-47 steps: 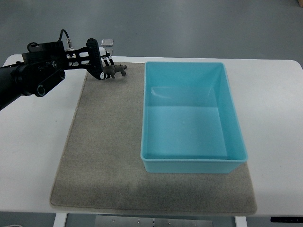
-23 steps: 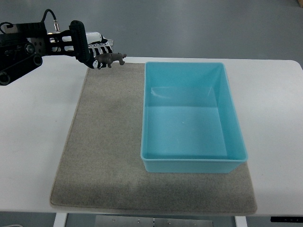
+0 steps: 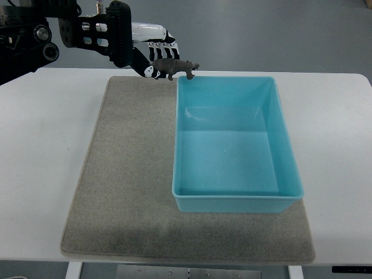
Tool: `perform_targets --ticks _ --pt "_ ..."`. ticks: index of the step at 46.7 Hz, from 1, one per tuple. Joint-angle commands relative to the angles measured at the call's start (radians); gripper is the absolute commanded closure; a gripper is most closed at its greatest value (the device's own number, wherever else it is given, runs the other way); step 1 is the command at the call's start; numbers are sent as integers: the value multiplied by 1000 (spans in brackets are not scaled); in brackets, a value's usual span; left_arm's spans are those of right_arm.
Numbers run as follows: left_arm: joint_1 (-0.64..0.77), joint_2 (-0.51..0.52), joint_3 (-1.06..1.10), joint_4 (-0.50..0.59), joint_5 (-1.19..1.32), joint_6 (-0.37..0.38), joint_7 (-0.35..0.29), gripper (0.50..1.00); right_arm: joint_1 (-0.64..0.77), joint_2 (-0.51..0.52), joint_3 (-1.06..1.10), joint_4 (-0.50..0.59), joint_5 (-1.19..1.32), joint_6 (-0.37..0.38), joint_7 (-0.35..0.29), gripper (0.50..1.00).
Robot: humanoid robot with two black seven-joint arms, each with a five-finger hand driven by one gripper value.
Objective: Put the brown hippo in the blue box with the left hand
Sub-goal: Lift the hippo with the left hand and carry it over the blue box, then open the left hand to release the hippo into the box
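My left hand (image 3: 152,58) comes in from the upper left and is shut on the brown hippo (image 3: 176,67). It holds the hippo in the air, level, its head pointing right, just over the far left corner of the blue box (image 3: 288,168). The box is an open, empty light-blue tub on the right part of the grey mat (image 3: 125,174). The right hand is not in view.
The mat lies on a white table (image 3: 40,157), with bare mat to the left of the box. The table's far edge runs just behind the box, with grey floor beyond.
The left hand has lifted the hippo off the mat's far edge, raised it and carried it right, to the box's far left corner.
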Motion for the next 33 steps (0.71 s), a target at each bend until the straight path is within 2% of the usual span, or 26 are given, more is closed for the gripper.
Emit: perform_targets --ticks 1,11,18,29,33 --pt "-19 -76 -2 -14 29 -1 37 1000 0 0 0 1 0 0 0 564" --pt "-16 -214 4 9 93 -1 66 1000 0 0 0 -1 0 0 0 564" --pt "10 -296 8 90 106 1 74 1000 0 0 0 -1 0 0 0 564" --pt "61 -360 9 127 139 13 74 1000 0 0 0 1 0 0 0 564" --pt "70 -372 9 144 141 13 74 986 0 0 0 -1 0 0 0 564"
